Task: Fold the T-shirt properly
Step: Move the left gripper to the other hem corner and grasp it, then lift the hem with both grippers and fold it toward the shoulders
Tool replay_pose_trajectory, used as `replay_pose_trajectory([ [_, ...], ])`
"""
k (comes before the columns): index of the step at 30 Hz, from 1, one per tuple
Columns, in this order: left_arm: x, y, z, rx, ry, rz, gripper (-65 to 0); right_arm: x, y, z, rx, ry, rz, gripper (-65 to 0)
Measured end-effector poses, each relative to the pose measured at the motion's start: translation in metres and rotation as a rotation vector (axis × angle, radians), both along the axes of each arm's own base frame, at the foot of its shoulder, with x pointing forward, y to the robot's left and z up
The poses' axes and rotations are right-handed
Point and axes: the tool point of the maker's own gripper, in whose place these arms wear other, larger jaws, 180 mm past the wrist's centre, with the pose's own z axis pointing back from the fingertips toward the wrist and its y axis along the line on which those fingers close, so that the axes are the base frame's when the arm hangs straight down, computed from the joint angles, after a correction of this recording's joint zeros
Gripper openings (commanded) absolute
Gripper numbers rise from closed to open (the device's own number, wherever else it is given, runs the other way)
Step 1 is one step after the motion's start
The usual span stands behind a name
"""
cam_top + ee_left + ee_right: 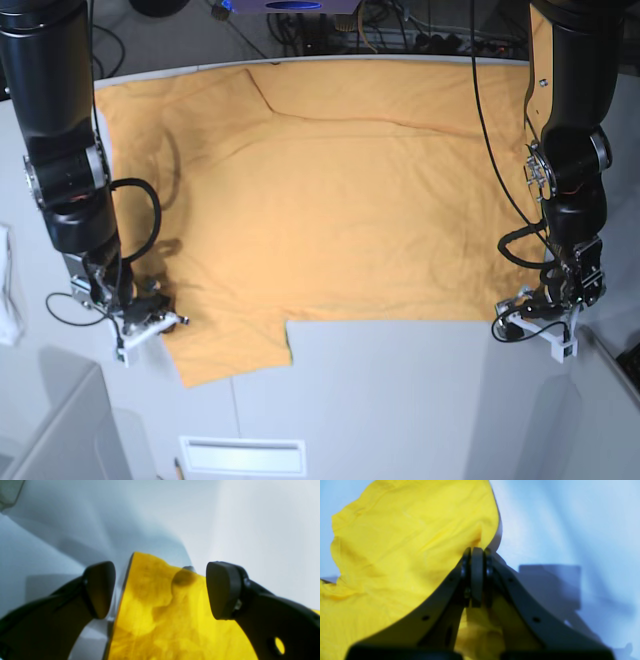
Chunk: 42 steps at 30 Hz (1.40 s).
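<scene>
Spread flat across the pale grey desk [400,400]: a plain light-orange short-sleeved cotton T-shirt [340,200], covering most of the far half of the surface, with one sleeve hanging toward the near edge at the base view's left. Rendered bright yellow in both wrist views.

At the base view's right, over the shirt's near corner: the left gripper [160,590], black fingers [100,587] spread wide apart, nothing between them but air, the shirt's corner and edge lying below and between the two pads. Not touching the fabric, as far as the left wrist view lets on; actual contact impossible to judge from the base view, where the tips blur into the hem [520,320].

At the base view's left, beside the sleeve: the right gripper [477,555], black fingers [477,575] pressed together with no gap visible. Orange fabric bunched right at the tips and draped past them on one side in the right wrist view, apparently pinched at the sleeve's edge.

White cloth [8,290] at the far left edge of the base view, well apart from the shirt. Dark cables [400,25] and equipment beyond the desk's far edge. Shadow of the right arm cast on the bare desk beside the closed fingers.
</scene>
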Motion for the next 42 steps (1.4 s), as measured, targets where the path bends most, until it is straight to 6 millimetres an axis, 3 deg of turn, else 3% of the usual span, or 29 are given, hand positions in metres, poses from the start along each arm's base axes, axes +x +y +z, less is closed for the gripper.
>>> replay_pose_trajectory([
  [7,-0.007,0.003,-0.007,-0.001,-0.018,0.017,-44.1,-0.001,0.000,-0.001,0.001,-0.005,-0.002,-65.0],
  [14,-0.009,0.002,-0.009,-0.004,-0.004,0.013,-65.0,-0.001,0.000,-0.001,0.003,-0.007,-0.004,-65.0],
  [23,-0.018,0.003,-0.011,0.033,-0.023,-0.012,-65.0,-0.002,0.001,-0.003,0.013,-0.020,-0.012,-65.0],
  [31,-0.037,-0.002,-0.003,0.093,0.036,-0.135,-65.0,0.000,0.000,-0.001,0.015,-0.040,-0.021,-65.0],
  [37,-0.052,0.001,0.001,0.155,0.071,-0.168,-65.0,-0.002,0.014,0.002,0.015,-0.059,0.046,-65.0],
  [42,-0.055,0.005,0.013,0.201,0.041,-0.176,-65.0,-0.002,0.009,0.007,0.006,-0.080,0.056,-65.0],
])
